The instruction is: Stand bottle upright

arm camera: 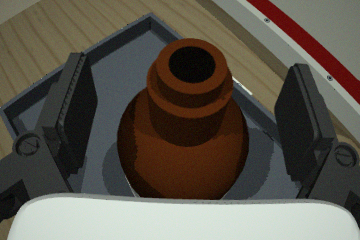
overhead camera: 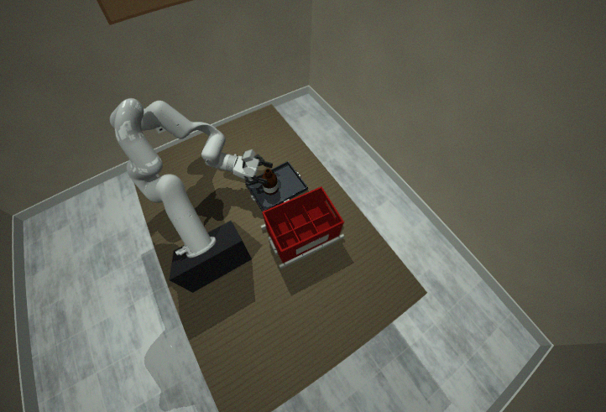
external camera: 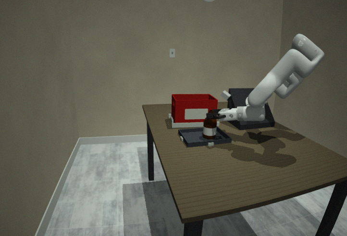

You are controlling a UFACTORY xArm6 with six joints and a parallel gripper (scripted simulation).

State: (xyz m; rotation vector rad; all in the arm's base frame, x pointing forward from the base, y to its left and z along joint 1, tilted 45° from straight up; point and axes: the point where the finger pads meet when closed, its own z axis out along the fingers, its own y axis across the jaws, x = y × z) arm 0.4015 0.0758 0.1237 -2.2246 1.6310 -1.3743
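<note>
On one table [overhead camera: 342,294] [external camera: 238,182] [arm camera: 115,0], one bottle [overhead camera: 269,182] [external camera: 209,128] [arm camera: 185,155] stands between two open fingers [overhead camera: 264,162] [external camera: 210,115].

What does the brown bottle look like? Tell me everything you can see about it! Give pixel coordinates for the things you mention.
The brown bottle [overhead camera: 269,181] [external camera: 209,125] [arm camera: 182,160] looks like dark, opaque material. It has round shoulders, a short neck with a thick ring, an open mouth without a cap, and a pale label around its body. It stands upright on the gray tray [overhead camera: 293,178] [external camera: 193,135] [arm camera: 117,77]. The open gripper's fingers stand on both sides, not touching it.

Smooth, glossy-looking plastic is seen on the white arm [overhead camera: 183,214] [external camera: 268,84]. The desk [overhead camera: 342,314] [external camera: 246,174] [arm camera: 117,2] is finished in matt, grained wood.
</note>
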